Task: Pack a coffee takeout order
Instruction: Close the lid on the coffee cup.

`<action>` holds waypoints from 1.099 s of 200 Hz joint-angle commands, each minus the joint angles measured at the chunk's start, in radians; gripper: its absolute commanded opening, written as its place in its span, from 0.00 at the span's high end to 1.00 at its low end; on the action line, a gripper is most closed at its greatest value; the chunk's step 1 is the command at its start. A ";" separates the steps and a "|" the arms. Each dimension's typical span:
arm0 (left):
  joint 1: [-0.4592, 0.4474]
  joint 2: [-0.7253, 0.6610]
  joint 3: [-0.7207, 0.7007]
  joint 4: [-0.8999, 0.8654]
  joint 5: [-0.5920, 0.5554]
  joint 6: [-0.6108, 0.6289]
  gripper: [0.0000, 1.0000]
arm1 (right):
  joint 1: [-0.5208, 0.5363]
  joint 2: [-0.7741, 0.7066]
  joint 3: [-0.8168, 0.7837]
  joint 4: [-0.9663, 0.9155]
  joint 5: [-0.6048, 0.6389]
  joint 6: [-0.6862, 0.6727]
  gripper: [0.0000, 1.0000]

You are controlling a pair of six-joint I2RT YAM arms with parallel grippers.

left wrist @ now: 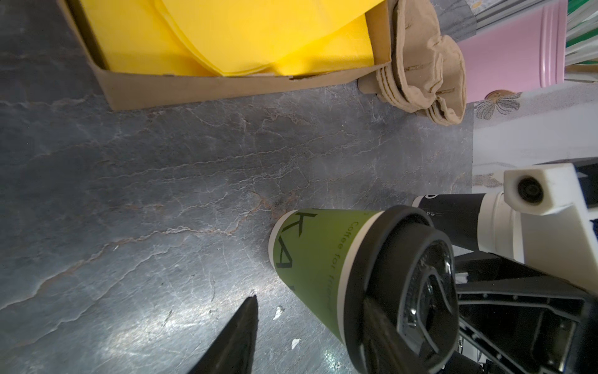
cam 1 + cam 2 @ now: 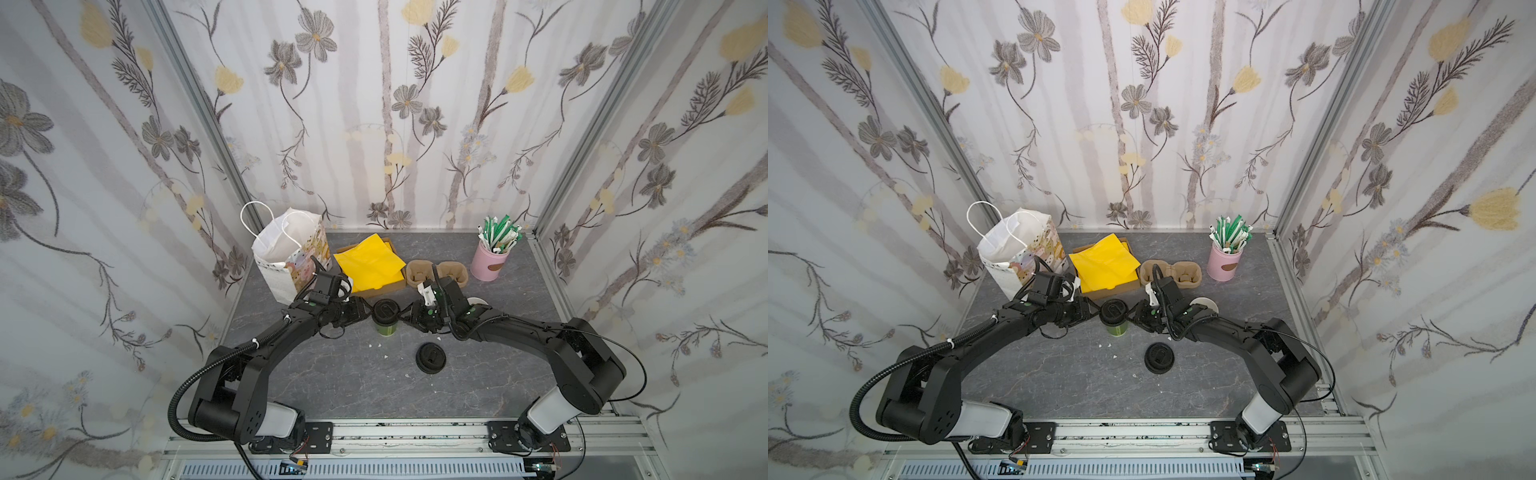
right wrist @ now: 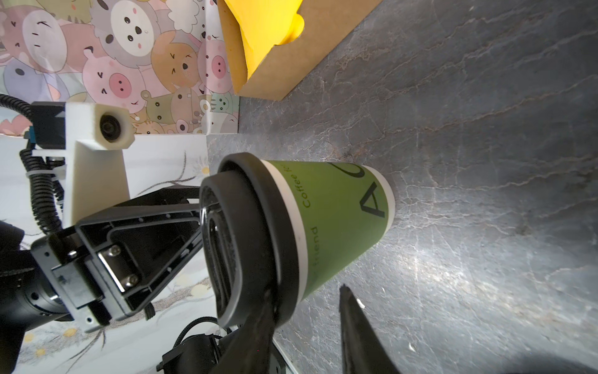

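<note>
At the near edge the left arm (image 2: 249, 357) and the right arm (image 2: 548, 336) rise from their mounts and bend inward over the grey bench (image 2: 332, 386), meeting near its middle. Nearest on the bench lies a spare black lid (image 2: 431, 357), a little right of centre, with a few white crumbs (image 1: 278, 312) scattered just to its left. Just beyond them the green cup (image 2: 385, 329) stands upright on the bench with its black lid (image 2: 384, 311) on top, and both top views show it between the two arms. The left fingers (image 1: 239, 340) reach it from the left and are spread apart, one above the other. The upper one is at the lid's rim and the lower one hangs beside the cup's wall without touching it, so they grip nothing. The right fingers (image 3: 359, 333) reach it from the right and are parted in the same way, the upper one at the lid's rim and the lower one clear of the cup. Just behind the right arm stands a black cup (image 1: 453, 223). Farther back, left of centre, the yellow napkin (image 2: 370, 264) lies on top of a pile in a shallow cardboard tray (image 1: 210, 90), well apart from the cup. Right of the tray sit brown cup carriers (image 2: 417, 274), and left of it a white paper bag (image 2: 282, 249) stands open. In the far right corner a pink pot (image 2: 488, 264) holds wrapped straws (image 2: 498, 235).
</note>
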State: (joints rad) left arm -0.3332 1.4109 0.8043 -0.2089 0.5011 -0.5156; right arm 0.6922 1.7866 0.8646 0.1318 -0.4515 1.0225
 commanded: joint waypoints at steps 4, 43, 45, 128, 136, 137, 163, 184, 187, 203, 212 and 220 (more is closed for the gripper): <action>-0.003 0.001 0.000 -0.064 -0.015 0.002 0.47 | 0.001 0.029 -0.049 -0.082 -0.011 0.036 0.66; -0.003 -0.013 0.026 -0.064 -0.005 0.003 0.47 | 0.005 -0.008 0.067 -0.215 0.059 -0.041 0.63; -0.003 -0.014 0.029 -0.064 -0.005 0.003 0.47 | 0.005 -0.010 0.075 -0.225 0.067 -0.046 0.63; -0.003 -0.026 0.058 -0.064 0.002 0.006 0.46 | 0.033 -0.015 0.287 -0.447 0.196 -0.159 0.54; -0.002 -0.030 0.056 -0.064 0.001 0.008 0.46 | 0.036 -0.018 0.292 -0.458 0.205 -0.163 0.54; -0.003 -0.031 0.057 -0.064 0.001 0.007 0.46 | 0.036 -0.019 0.293 -0.459 0.207 -0.163 0.54; -0.003 -0.050 0.058 -0.064 -0.005 0.000 0.46 | 0.059 -0.020 0.370 -0.548 0.291 -0.224 0.51; -0.003 -0.094 0.067 -0.064 -0.041 -0.012 0.46 | 0.097 0.006 0.489 -0.647 0.394 -0.304 0.50; 0.000 -0.102 0.068 -0.065 -0.049 -0.015 0.46 | 0.105 0.014 0.517 -0.666 0.415 -0.319 0.49; 0.004 -0.148 0.070 -0.063 -0.107 -0.033 0.45 | 0.122 0.063 0.622 -0.745 0.469 -0.371 0.44; 0.007 -0.183 0.066 -0.064 -0.141 -0.050 0.45 | 0.165 0.099 0.683 -0.796 0.501 -0.392 0.41; 0.009 -0.206 0.061 -0.064 -0.165 -0.063 0.44 | 0.176 0.128 0.727 -0.827 0.517 -0.409 0.39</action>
State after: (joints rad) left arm -0.3317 1.2724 0.8658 -0.2760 0.4442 -0.5297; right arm 0.8257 1.8412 1.4685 -0.5411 -0.0612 0.7158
